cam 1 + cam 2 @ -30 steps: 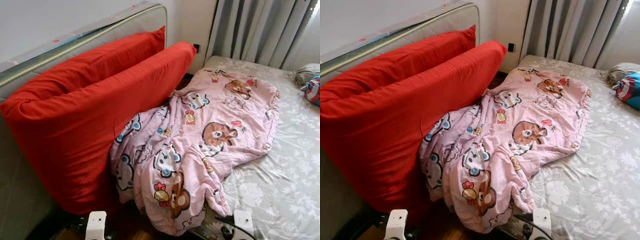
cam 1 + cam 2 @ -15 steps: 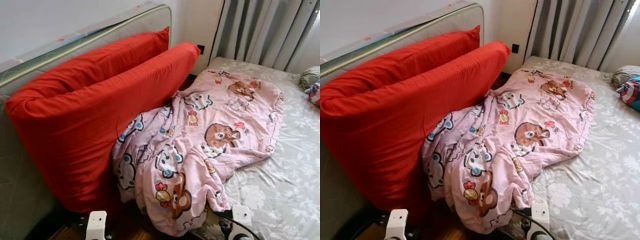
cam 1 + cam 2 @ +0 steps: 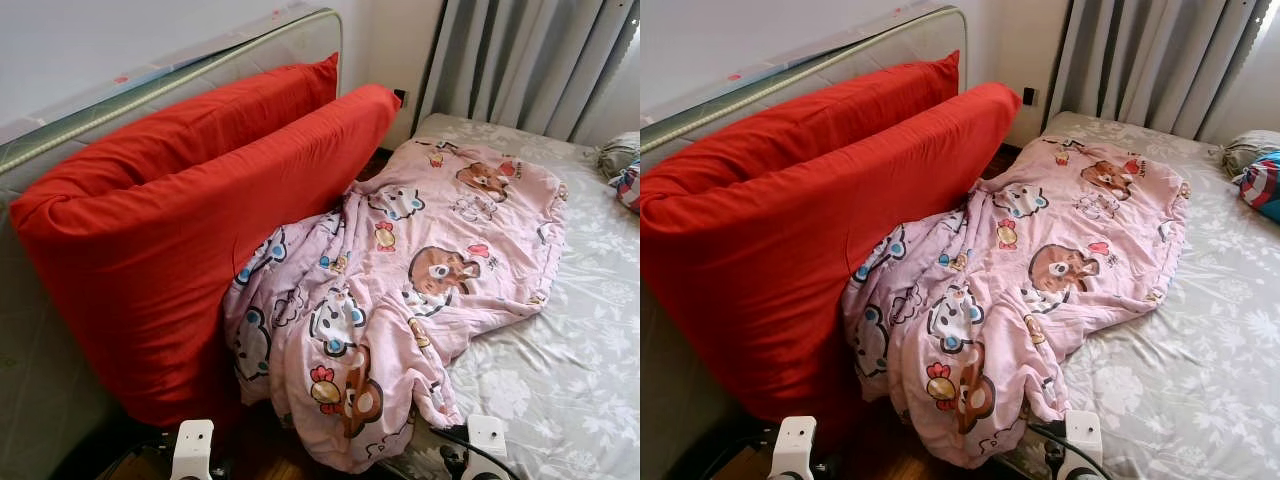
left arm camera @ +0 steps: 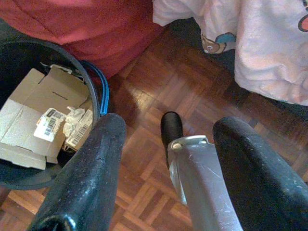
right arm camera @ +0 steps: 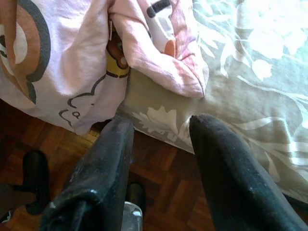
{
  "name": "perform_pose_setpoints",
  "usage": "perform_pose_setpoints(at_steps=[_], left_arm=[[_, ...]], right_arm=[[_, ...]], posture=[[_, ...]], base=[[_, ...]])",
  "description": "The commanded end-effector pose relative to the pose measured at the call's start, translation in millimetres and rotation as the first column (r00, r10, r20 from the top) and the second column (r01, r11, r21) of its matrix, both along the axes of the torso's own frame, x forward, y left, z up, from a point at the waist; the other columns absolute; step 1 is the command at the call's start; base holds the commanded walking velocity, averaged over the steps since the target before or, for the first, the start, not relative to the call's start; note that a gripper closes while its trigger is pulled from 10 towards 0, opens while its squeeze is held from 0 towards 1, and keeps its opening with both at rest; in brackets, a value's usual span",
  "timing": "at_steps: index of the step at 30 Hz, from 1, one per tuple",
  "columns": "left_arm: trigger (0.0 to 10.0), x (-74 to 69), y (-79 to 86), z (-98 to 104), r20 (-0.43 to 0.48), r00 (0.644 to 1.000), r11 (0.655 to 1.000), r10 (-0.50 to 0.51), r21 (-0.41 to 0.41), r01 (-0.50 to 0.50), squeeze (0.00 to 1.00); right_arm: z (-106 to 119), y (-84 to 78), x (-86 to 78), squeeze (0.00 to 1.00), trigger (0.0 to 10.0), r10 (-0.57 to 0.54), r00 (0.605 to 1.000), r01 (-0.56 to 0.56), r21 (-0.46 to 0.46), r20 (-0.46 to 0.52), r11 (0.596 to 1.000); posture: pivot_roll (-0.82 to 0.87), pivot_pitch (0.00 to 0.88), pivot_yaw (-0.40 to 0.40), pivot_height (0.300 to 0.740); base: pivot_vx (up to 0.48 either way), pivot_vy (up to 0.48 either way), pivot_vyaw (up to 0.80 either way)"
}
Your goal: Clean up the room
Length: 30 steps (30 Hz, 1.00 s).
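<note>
Both grippers hang low with fingers spread and nothing between them. Left gripper (image 4: 166, 163) is over the parquet floor (image 4: 144, 110), its two black fingers apart; in that wrist view a dark bin (image 4: 29, 62) holding flattened cardboard (image 4: 29, 120) and crumpled paper sits at the left of the frame, just beside the red fabric. Right gripper (image 5: 159, 159) hovers at the near edge of the bed, fingers parted, with the hanging corner of the pink blanket and the grey floral sheet (image 5: 250, 86) just past its tips.

In the head views, white parts of the robot show at the bottom edge. Above them, in the centre of the frame, the pink cartoon-print blanket (image 3: 420, 270) lies crumpled across the bed, its lower end spilling off the near edge toward the floor. It leans against a large folded red cushion (image 3: 180, 230) standing on edge at the left, which rests against a grey upright mattress (image 3: 180, 75). Farther right, the sheet runs to the frame's edge, where a striped bundle (image 3: 628, 185) lies. Grey curtains (image 3: 520, 60) hang at the upper right.
</note>
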<state>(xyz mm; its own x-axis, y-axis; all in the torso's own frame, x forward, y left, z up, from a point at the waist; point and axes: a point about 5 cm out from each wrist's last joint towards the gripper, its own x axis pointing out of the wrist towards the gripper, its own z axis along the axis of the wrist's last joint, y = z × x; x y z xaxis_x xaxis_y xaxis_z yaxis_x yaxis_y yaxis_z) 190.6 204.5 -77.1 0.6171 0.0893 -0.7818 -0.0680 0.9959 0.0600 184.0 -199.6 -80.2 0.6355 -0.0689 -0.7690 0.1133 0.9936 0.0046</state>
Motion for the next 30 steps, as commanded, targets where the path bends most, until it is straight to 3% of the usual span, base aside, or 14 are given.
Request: perform_pose_setpoints(at_steps=[1,30], left_arm=[[10.0,-0.8,0.4,-0.4,-0.001,1.000,1.000,0.005,-0.008,-0.005,0.00],[10.0,-1.5,1.3,-0.6,-0.006,1.000,1.000,0.001,-0.003,-0.002,0.00]], right_arm=[[-0.2,0.1,0.3,0.00,10.0,-0.002,1.000,0.002,0.003,-0.008,1.000],[-0.9,0.0,-1.2,0.00,10.0,-0.002,1.000,0.002,-0.001,-0.011,1.000]], posture=[[-0.10,0.024,-0.013,0.740],[-0.09,0.022,-0.013,0.740]], base=[[0.000,0.000,0.00],[0.000,0.000,0.00]])
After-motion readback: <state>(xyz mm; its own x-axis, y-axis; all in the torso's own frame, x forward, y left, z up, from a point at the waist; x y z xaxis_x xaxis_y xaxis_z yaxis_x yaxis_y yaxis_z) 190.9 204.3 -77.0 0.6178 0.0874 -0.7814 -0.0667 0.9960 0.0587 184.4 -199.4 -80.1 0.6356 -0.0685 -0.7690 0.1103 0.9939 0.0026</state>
